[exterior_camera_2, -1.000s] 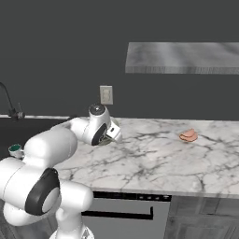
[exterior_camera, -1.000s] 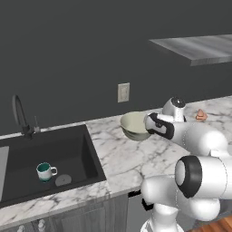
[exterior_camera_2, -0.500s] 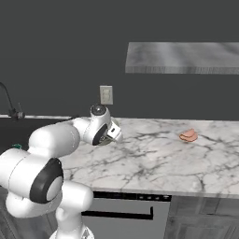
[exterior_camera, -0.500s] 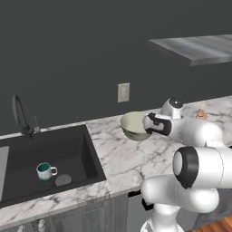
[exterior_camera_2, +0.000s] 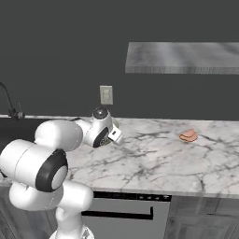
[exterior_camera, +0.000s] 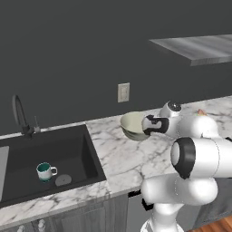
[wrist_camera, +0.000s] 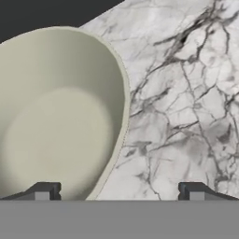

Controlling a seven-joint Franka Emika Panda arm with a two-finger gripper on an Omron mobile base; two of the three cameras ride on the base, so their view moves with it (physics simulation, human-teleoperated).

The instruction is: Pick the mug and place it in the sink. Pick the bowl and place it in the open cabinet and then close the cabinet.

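The counter (exterior_camera: 122, 156) is white marble with grey veins, and the bowl (exterior_camera: 133, 125) on it is pale cream-green outside and inside. Left of the bowl, the sink (exterior_camera: 27, 152) is black, holding a white mug (exterior_camera: 45, 171) with a teal interior. Right of the bowl lies something small and orange-pink (exterior_camera_2: 188, 135).

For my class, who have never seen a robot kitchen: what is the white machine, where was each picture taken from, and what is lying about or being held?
It is a white robot arm on a driving base, in a computer-drawn kitchen. Two pictures come from cameras behind it, to its left and right; the third from a camera on its hand. The large pale cream-green round bowl sits on the white marble counter. The open fingers straddle its rim, holding nothing. A small white mug with teal inside stands in the black recessed sink. A small pinkish item, too small to name, lies further along.
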